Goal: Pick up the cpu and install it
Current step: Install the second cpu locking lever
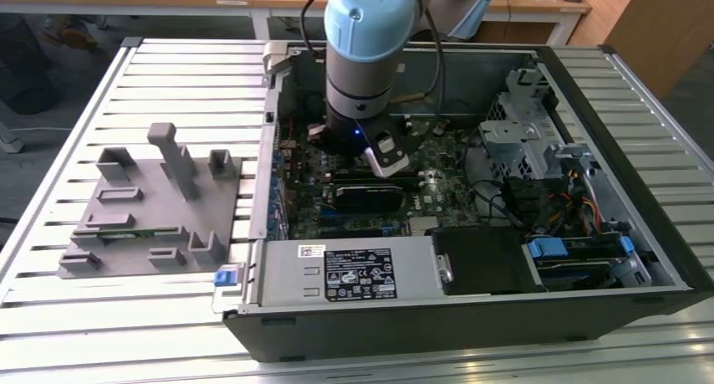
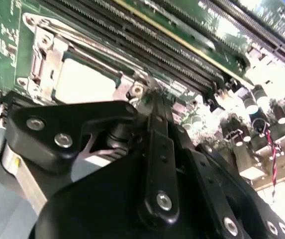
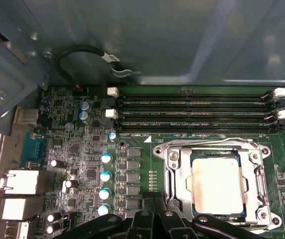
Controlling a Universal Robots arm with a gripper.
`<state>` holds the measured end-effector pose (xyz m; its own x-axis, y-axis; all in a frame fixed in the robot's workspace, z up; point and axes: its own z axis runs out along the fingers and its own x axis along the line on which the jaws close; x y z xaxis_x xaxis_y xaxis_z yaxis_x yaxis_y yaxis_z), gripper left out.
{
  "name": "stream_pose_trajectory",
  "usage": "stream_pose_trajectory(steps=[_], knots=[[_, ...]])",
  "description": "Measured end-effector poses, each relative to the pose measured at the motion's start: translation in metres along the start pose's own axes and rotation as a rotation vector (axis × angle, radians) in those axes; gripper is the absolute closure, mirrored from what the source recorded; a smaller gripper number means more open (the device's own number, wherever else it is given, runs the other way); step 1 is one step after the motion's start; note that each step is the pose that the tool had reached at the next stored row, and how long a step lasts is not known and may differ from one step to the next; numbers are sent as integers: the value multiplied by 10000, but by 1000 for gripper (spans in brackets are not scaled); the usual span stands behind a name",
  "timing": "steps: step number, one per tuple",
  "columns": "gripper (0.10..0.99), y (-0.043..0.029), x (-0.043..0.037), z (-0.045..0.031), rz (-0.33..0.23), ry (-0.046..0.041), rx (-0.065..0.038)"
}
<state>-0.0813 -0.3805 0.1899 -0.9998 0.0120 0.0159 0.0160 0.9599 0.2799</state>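
One arm (image 1: pixel 359 58) upright, mid-frame over open case (image 1: pixel 469 317) | cpu (image 3: pixel 218 183) lies in socket (image 3: pixel 174 172) | gripper (image 3: pixel 154 196) beside it, fingers together, holding nothing

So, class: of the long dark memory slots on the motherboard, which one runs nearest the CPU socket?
The slot in the first wrist view that lies directly alongside the socket's metal frame; the others lie further from the frame, toward the case wall.

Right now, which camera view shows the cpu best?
The first wrist view: the cpu lies square-on in its metal-framed socket, unobstructed. The second wrist view shows it slanted, partly behind the end effector. In the exterior view the arm covers it.
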Motion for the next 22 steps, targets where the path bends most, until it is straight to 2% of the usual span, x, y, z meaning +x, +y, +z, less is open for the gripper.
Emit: stream_pose_trajectory(steps=[5, 17, 22], knots=[[980, 15, 3, -45, 0, 1, 1], [980, 85, 7, -277, -1, -5, -4], [980, 120, 9, -397, -1, -4, -8]])
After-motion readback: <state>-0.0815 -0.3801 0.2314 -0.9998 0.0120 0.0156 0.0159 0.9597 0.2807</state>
